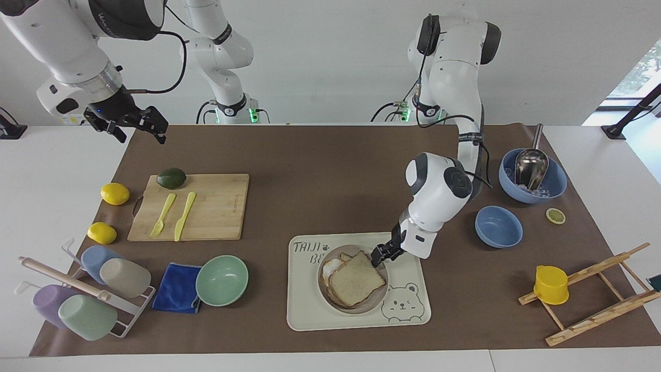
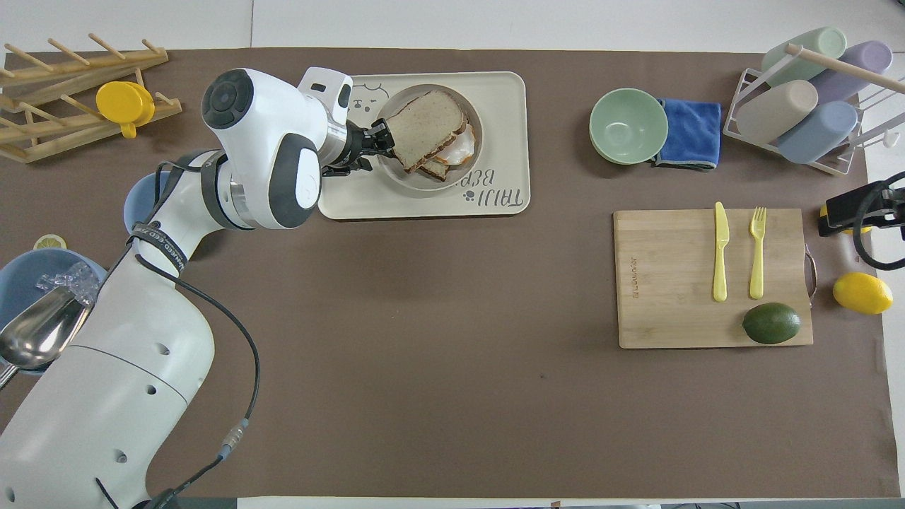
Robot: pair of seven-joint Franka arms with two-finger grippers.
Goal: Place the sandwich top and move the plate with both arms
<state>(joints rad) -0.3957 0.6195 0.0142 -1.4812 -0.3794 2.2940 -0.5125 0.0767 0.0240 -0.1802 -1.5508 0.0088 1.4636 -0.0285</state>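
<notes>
**Bread slice on the plate, left gripper at its edge**

Bread slice [image 1: 357,278] lay atop the egg toast [image 1: 330,268] on the plate [image 1: 379,301], in the tray [image 1: 408,279] at the bench's long edge away from the robots. Left gripper [image 1: 378,256] sat at the slice's corner; whether it gripped, I cannot tell. Right gripper [image 1: 135,125] waited open over the bench's right edge.

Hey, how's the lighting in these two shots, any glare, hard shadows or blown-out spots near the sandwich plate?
Facing view: even, soft light; the left gripper and its arm throw only a faint shadow by the plate; the window at the edge is blown out. Overhead view: soft shadow under the left arm, a little shine on the metal scoop, sandwich top sharp and glare-free.
</notes>
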